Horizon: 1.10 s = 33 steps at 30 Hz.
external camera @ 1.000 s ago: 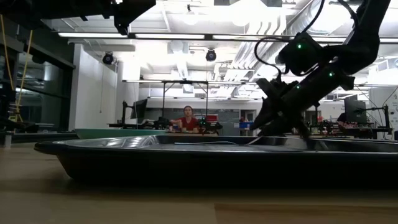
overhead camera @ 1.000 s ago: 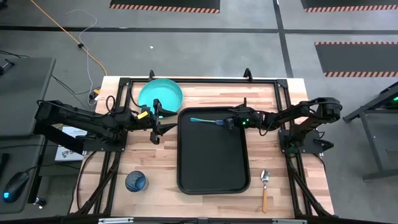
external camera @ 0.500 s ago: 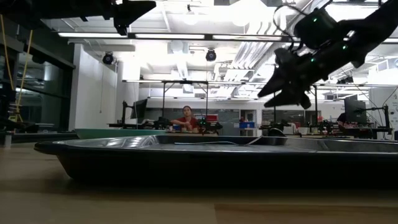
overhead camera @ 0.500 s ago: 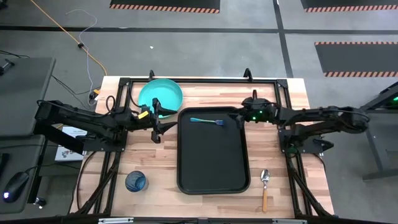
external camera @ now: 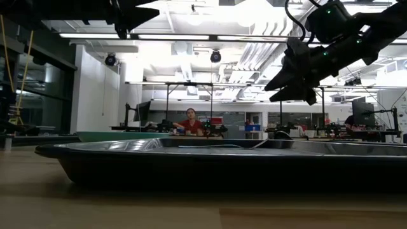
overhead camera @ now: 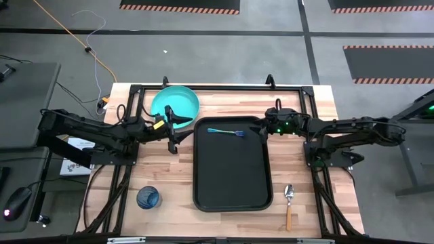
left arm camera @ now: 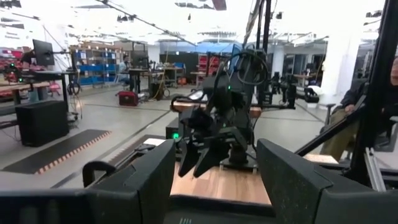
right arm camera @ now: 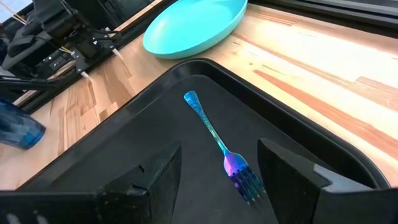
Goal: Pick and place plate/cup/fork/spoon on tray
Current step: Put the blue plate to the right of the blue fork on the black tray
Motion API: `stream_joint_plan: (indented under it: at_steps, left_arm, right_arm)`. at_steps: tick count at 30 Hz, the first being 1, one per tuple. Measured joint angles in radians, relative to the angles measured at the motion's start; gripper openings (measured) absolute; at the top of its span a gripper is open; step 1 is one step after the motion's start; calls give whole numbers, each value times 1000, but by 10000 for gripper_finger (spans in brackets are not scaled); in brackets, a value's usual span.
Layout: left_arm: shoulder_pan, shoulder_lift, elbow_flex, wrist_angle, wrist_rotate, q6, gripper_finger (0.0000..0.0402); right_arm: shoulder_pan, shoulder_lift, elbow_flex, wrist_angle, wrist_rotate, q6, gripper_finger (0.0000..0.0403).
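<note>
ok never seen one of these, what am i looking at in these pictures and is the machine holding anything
Two robot arms work at a wooden table. One camera looks straight down, one sits at table height, and one rides on each wrist. A black tray lies in the middle with a fork on it. A teal plate, a blue cup and a spoon lie on the wood around it. The left gripper hangs by the plate, the right gripper at the tray's edge near the fork. Both are open and hold nothing.
</note>
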Motion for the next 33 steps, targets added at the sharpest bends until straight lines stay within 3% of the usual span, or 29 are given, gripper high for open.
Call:
stream_joint_plan:
  at_steps: [26,29,33]
  left_arm:
    - [0,0,0,-79,-14,19,213]
    - [8,0,12,-158,-99,18,213]
    - [83,0,135,-508,-175,-52,213]
  right_arm:
    - [0,0,0,-4,-9,-56,201]
    - [0,0,0,-5,-9,-47,201]
    - [0,0,0,-12,-8,-70,201]
